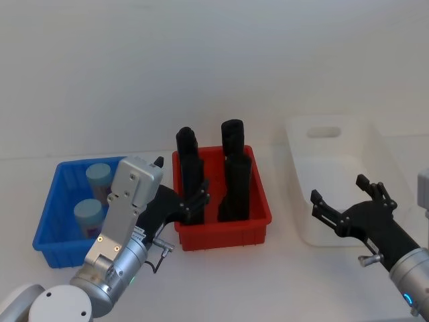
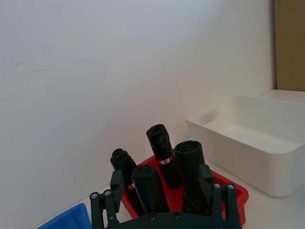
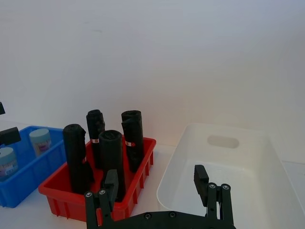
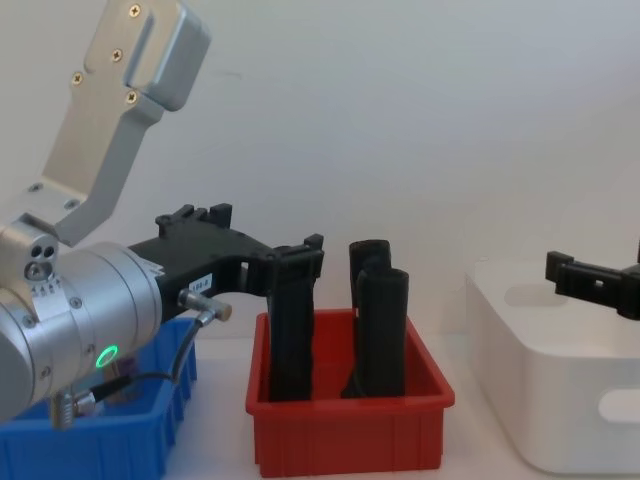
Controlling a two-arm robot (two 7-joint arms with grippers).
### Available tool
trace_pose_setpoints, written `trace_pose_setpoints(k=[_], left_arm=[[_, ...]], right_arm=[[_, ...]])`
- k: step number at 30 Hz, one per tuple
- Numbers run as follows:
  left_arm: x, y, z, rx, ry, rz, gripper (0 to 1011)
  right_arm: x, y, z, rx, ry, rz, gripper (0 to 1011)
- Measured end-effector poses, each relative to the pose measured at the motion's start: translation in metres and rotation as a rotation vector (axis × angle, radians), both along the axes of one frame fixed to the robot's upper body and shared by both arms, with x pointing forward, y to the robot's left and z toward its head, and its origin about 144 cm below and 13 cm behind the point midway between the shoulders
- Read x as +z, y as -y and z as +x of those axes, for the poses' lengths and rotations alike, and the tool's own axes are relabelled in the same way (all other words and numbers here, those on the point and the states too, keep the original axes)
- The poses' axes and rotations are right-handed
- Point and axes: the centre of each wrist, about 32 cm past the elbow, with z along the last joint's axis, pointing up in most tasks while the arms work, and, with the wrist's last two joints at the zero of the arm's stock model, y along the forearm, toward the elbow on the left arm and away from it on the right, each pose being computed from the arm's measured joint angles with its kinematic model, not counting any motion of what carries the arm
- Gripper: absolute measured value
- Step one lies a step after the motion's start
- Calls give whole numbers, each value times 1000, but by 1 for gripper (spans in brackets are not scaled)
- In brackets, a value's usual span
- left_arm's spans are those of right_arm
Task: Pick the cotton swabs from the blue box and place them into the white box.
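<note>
White tabletop (image 1: 281,282). Clear, blue-lidded cotton swab jars (image 1: 89,216) stand in the ribbed blue plastic box (image 1: 47,225), lower left. The spread left gripper (image 1: 179,180), beside tall black rolls (image 1: 232,137), may topple them. Right gripper (image 1: 340,193) spread, lower right.

Bright, even light, soft shadows, sharp focus

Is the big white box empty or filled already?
Empty: the white box shows a bare floor; two cotton swabs sit in the blue box.
</note>
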Motion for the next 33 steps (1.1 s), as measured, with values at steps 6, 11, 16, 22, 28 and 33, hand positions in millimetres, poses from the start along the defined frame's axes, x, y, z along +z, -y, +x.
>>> trace_pose_setpoints(k=[6,11,16,22,28,33], left_arm=[[0,0,0,0,0,0,1004],[0,0,0,0,0,0,1004],[0,0,0,0,0,0,1004],[1,-1,2,0,1,0,1004],[2,-4,9,4,-1,-3,1004],[4,-9,15,15,-18,-11,1004]], right_arm=[[0,0,0,0,0,0,1002],[0,0,0,0,0,0,1002],[0,0,0,0,0,0,1002],[0,0,0,0,0,0,1002],[0,0,0,0,0,0,1002],[0,0,0,0,0,0,1002]])
